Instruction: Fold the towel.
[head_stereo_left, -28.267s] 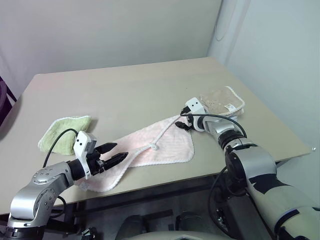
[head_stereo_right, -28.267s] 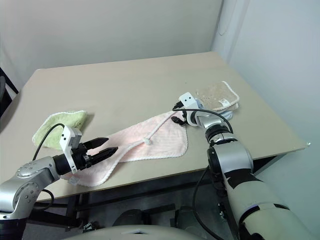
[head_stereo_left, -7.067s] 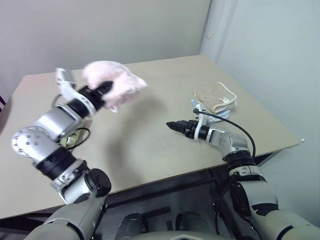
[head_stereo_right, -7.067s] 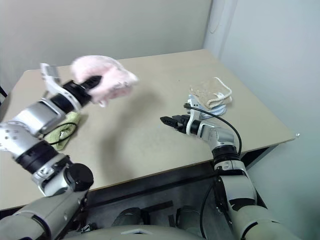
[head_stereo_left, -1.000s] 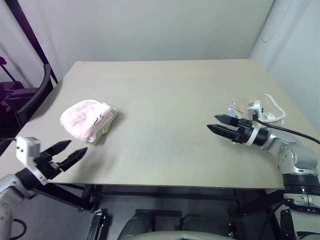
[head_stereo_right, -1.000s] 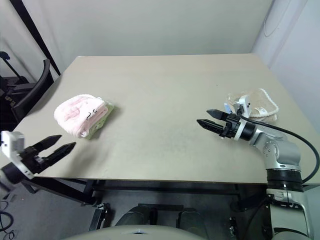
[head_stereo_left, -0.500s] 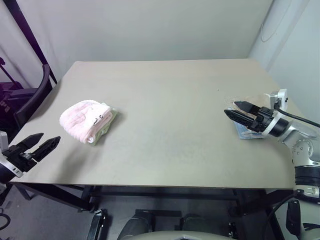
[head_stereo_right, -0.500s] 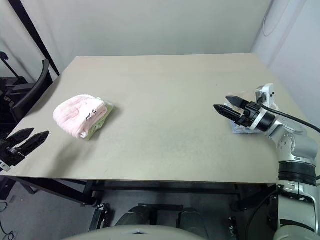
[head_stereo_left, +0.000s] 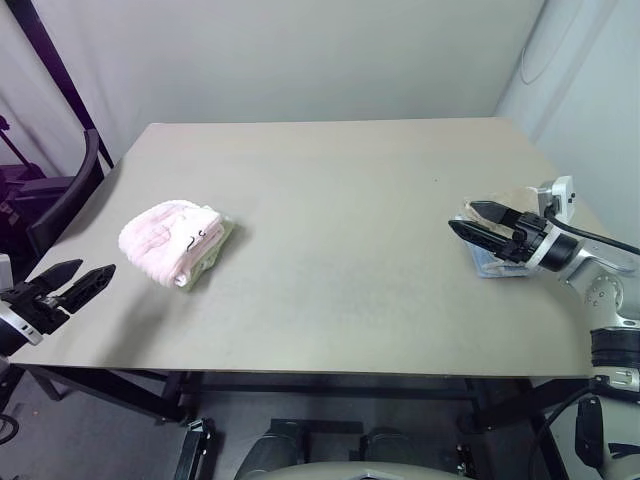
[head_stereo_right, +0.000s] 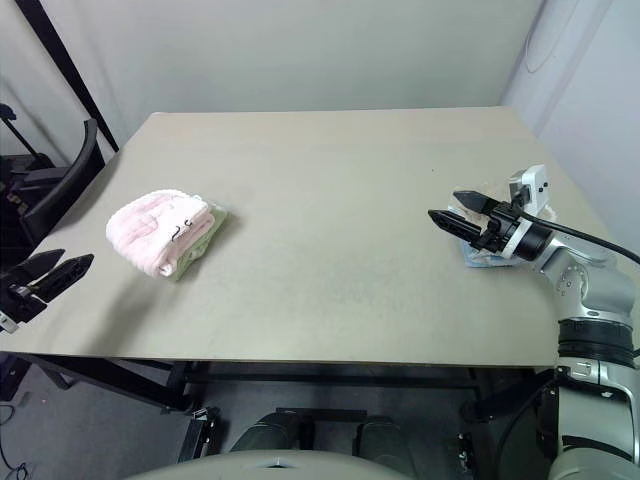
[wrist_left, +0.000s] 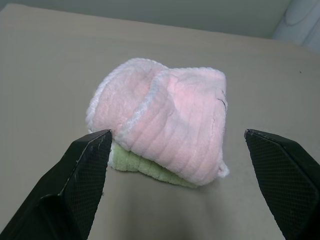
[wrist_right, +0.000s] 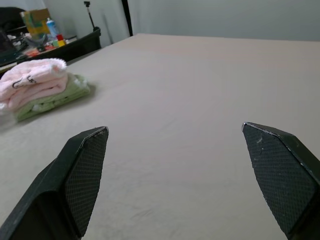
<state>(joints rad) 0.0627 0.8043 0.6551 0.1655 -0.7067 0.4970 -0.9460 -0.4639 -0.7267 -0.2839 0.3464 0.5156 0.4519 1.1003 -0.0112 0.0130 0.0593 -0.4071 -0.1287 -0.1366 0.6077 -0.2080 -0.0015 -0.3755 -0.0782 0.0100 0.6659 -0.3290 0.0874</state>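
folded towel (head_stereo_left: 167, 240) on the surface (head_stereo_left: 330, 240), both hands empty
left hand (head_stereo_left: 65, 284) gapes wide near it, off the surface's edge; right hand (head_stereo_left: 482, 225) gapes wide, well apart.

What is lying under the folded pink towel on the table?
A light green towel lies under the pink towel, with its edge sticking out below. Most of the green towel is covered, so its full shape and how it is folded cannot be seen.
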